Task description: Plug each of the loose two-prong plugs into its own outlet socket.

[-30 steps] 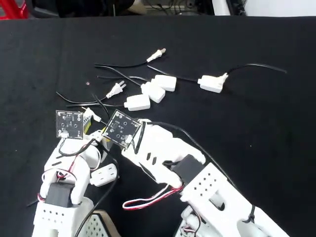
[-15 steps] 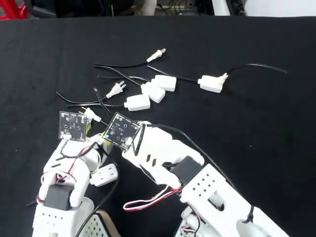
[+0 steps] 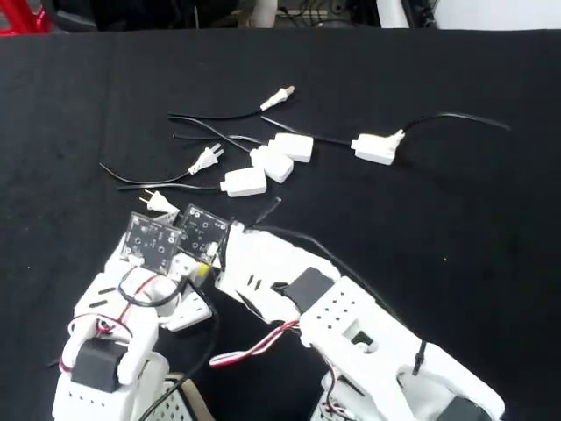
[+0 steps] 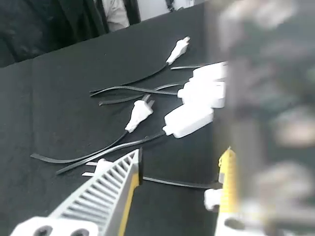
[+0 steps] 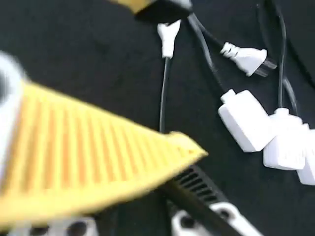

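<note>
Nearest me, the left gripper [image 4: 179, 164] hangs wide open and empty above the table [image 3: 456, 202]; whether the right gripper [image 5: 186, 164] is open I cannot tell. Beyond them, three two-prong plugs [image 3: 207, 159] lie loose beside the white outlet sockets [image 3: 244, 181]. A fourth is already plugged in, so part of the job is done.

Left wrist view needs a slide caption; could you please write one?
Open left gripper over a black table strewn with white two-prong plugs and white outlet sockets.

Three white two-prong plugs [image 3: 207, 159] on black cords lie loose, unplugged, beside three clustered white outlet sockets [image 3: 272, 163], with a fourth socket [image 3: 375, 147] apart.
</note>
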